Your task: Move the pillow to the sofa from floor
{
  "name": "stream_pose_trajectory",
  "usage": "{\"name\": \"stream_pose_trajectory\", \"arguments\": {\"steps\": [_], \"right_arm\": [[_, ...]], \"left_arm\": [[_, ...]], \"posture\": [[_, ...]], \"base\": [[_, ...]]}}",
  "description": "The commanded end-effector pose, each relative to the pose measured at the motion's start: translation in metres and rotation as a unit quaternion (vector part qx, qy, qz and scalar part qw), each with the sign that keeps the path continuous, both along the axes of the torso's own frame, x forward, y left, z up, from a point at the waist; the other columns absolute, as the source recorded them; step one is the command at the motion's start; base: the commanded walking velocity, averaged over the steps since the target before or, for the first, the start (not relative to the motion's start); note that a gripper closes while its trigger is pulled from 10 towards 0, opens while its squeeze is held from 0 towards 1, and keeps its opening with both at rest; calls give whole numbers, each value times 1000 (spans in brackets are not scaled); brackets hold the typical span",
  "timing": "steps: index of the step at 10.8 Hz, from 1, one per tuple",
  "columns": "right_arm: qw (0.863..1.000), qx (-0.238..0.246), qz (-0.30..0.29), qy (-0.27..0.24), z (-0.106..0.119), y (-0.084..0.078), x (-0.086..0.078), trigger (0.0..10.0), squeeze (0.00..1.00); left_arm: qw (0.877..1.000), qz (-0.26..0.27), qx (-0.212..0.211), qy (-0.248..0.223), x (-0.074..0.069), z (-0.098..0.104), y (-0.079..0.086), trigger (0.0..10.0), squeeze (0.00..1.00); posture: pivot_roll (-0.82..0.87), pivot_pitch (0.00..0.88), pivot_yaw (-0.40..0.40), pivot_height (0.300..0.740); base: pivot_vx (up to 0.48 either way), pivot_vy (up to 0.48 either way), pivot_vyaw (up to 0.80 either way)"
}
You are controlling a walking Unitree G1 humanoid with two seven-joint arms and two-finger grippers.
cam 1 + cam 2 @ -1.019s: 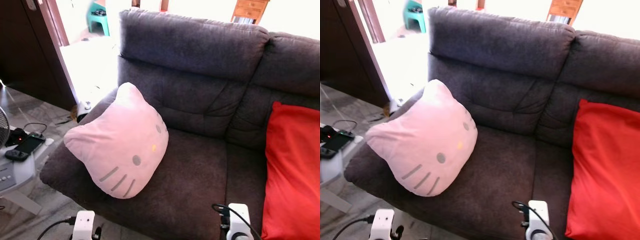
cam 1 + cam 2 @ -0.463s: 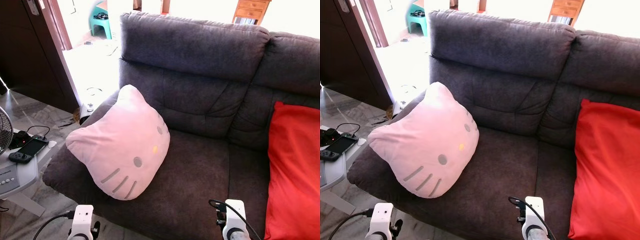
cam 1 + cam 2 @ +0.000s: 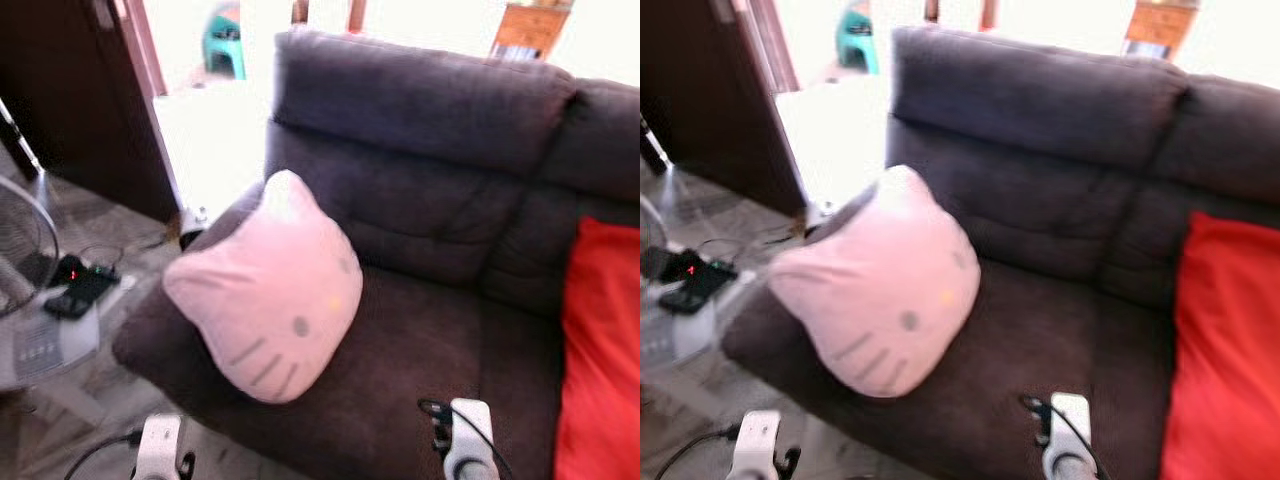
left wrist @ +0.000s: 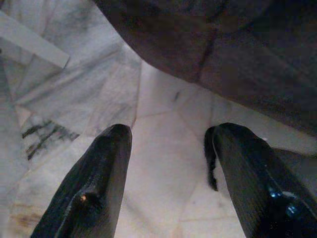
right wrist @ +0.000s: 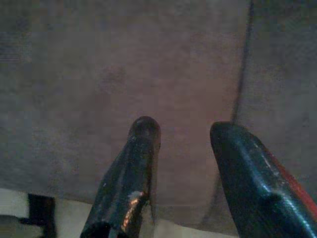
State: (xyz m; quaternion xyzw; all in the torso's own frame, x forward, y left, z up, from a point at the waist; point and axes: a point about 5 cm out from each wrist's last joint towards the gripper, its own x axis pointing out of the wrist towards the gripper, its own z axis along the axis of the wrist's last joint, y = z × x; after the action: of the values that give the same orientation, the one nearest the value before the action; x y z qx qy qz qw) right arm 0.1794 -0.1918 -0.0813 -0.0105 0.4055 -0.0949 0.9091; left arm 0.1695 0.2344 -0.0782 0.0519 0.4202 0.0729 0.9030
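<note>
We see the pink cat-face pillow (image 3: 268, 290) lying on the dark grey sofa (image 3: 420, 110), on the seat at its left end, leaning against the armrest and backrest. A red cushion (image 3: 598, 350) sits on the seat at the right, well apart from the pillow. Head views are slightly blurred.

Left gripper (image 4: 168, 148): fingers spread apart, nothing between them, over the marble floor (image 4: 163, 163) just below the sofa's front edge.

Right gripper (image 5: 183, 134): fingers also parted, holding nothing, pointed at the sofa's front fabric.

Left of the sofa we see a fan (image 3: 25, 245) and a handheld console (image 3: 80, 290) with cables on a white stool.
</note>
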Motion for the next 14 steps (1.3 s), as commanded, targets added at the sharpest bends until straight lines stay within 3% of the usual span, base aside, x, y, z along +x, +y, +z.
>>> {"name": "stream_pose_trajectory", "arguments": {"steps": [1,11,14], "right_arm": [[1000,-4,-10,3,-1,-5,-3,10000,0],[1000,-8,-20,22,-3,-7,-7,10000,0],[1000,-7,-17,20,-3,-7,-7,10000,0]], "left_arm": [[1000,0,-1,4,1,0,-1,10000,0],[1000,-25,-8,9,-9,-6,-12,10000,0],[999,-32,-6,8,-9,-7,-15,10000,0]], "posture": [[89,15,-53,740],[88,2,-49,740],[90,12,-49,740]], "base": [[0,304,-719],[0,0,-646],[0,-82,0]]}}
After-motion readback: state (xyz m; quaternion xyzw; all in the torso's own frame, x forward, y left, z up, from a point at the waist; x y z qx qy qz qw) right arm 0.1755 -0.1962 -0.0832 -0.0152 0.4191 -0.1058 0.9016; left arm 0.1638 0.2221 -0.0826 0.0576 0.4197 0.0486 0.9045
